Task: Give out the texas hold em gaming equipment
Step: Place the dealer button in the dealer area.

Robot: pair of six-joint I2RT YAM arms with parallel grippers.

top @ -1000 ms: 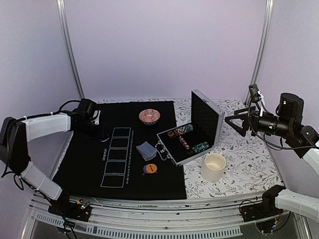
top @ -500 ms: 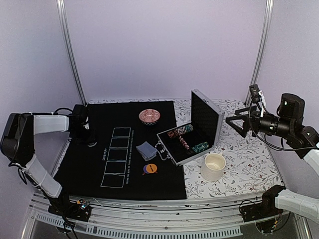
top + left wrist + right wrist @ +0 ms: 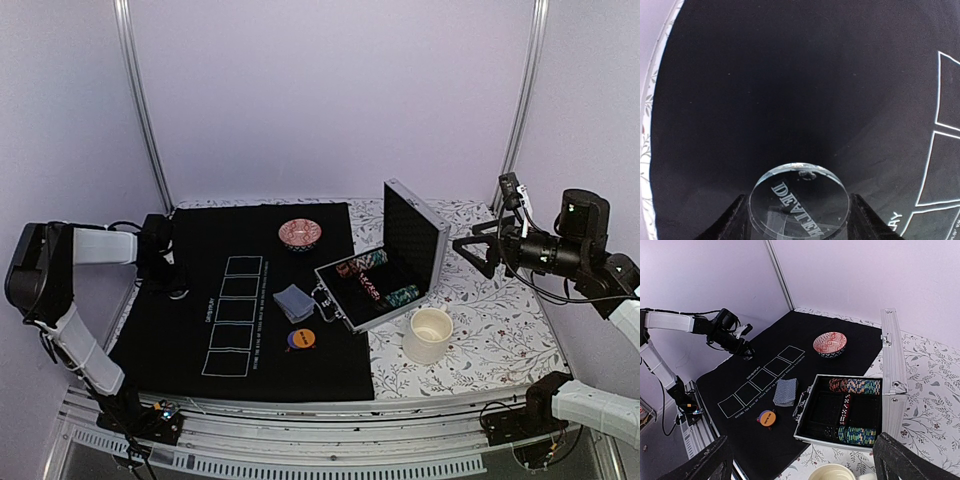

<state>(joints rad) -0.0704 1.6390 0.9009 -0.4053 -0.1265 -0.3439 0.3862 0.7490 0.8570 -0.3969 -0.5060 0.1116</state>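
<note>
A clear round disc [image 3: 799,197] engraved "DEALER" sits between the jaws of my left gripper [image 3: 799,210], which is shut on its edges. That gripper [image 3: 172,278] hangs low over the left side of the black mat [image 3: 240,360]. A grey-blue deck of cards [image 3: 293,302] lies mid-mat, with an orange disc [image 3: 300,339] stacked on a purple one just in front of it. Striped poker chips [image 3: 855,386] fill rows in the open metal case [image 3: 385,270]. My right gripper [image 3: 475,245] is open and empty, held high at the right, well apart from everything.
A red patterned bowl [image 3: 300,234] stands at the mat's far edge. A white cup [image 3: 428,334] sits on the floral cloth in front of the case. The case lid stands upright. Five white card boxes are printed down the mat.
My left gripper has drawn back leftward and lowered toward the mat's left edge, still holding the clear disc. The right arm has not moved.
</note>
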